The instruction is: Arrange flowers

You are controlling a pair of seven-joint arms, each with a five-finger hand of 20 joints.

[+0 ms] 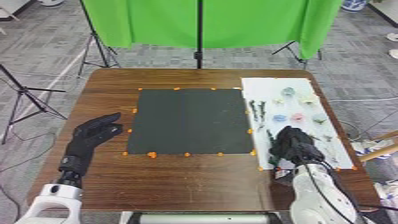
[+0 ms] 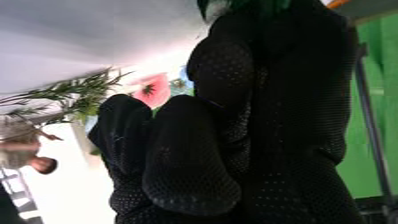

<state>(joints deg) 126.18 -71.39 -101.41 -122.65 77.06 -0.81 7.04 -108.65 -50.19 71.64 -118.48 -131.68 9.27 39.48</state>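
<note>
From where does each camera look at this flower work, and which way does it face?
Head view: from the robot's head, forward and down over the brown wooden table; both white arms enter from the bottom edge, with the black-gloved left hand and black-gloved right hand.
Right wrist view: on the right arm's wrist, facing along that same glove, past it to the flowers; the glove fills much of the picture.
Shared: the right hand, the pink flower and the bright green cloth.
</note>
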